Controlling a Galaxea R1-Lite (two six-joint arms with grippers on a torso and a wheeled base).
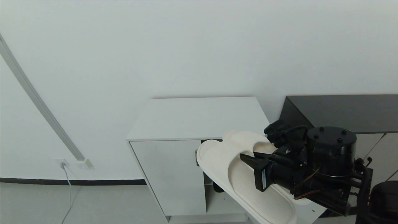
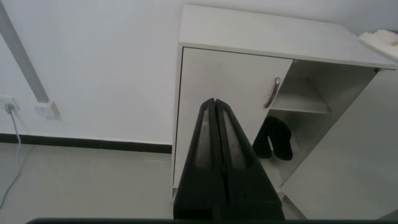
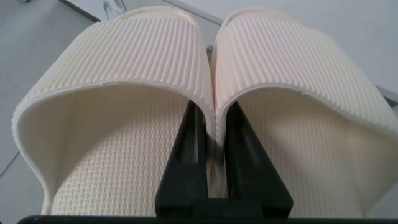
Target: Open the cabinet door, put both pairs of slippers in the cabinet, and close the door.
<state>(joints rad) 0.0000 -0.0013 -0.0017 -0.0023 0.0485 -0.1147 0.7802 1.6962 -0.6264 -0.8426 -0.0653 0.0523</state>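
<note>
Your right gripper (image 1: pixel 246 158) is clamped on the pair of cream slippers (image 1: pixel 217 165). One of its fingers (image 3: pixel 189 146) sits inside each strap, and the two adjoining strap walls are pinched between them. The toes point out ahead of the fingertips, and the heels run back beneath your wrist. The black wrist housing (image 1: pixel 331 149) sits directly behind the gripper, with the arm held out forward. Your left gripper (image 2: pixel 214 146) has its fingers pressed flat together with nothing between them.
</note>
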